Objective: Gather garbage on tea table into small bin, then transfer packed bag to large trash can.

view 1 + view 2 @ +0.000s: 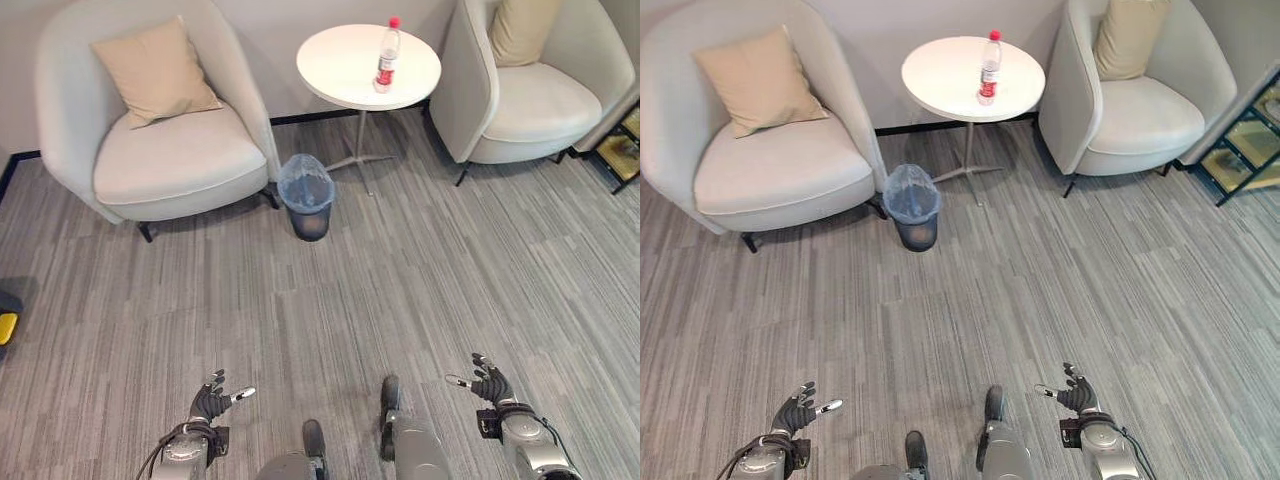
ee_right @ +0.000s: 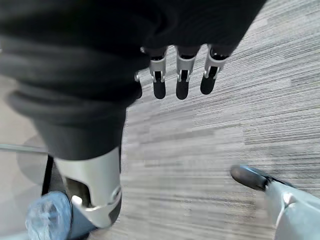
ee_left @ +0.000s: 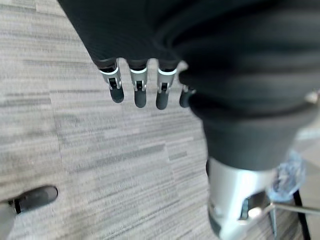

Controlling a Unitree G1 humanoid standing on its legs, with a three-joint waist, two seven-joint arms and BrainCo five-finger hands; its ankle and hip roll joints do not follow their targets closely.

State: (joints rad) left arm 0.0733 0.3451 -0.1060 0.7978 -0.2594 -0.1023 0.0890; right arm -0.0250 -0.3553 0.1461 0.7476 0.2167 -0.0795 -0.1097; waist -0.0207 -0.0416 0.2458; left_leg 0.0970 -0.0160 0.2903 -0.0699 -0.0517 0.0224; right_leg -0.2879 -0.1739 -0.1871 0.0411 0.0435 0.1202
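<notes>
L hand (image 1: 212, 402) and R hand (image 1: 490, 386): low over grey striped carpet (image 1: 420, 270), fingers relaxed, holding nothing. Bottle (image 1: 387, 56), red cap, stands upright on round white tea table (image 1: 340, 60), well ahead of both hands, between two armchairs (image 1: 150, 130). Small bin (image 1: 307, 196), bag-lined, on floor just beside table base.

A wide stretch of grey carpet (image 1: 400, 290) lies bare between the robot and the furniture. The small bin (image 1: 306, 196) stands on the floor just beside the left armchair (image 1: 150, 120), near the table's base. The round table (image 1: 368, 62) sits between both armchairs, its top bare apart from a bottle (image 1: 387, 56).
</notes>
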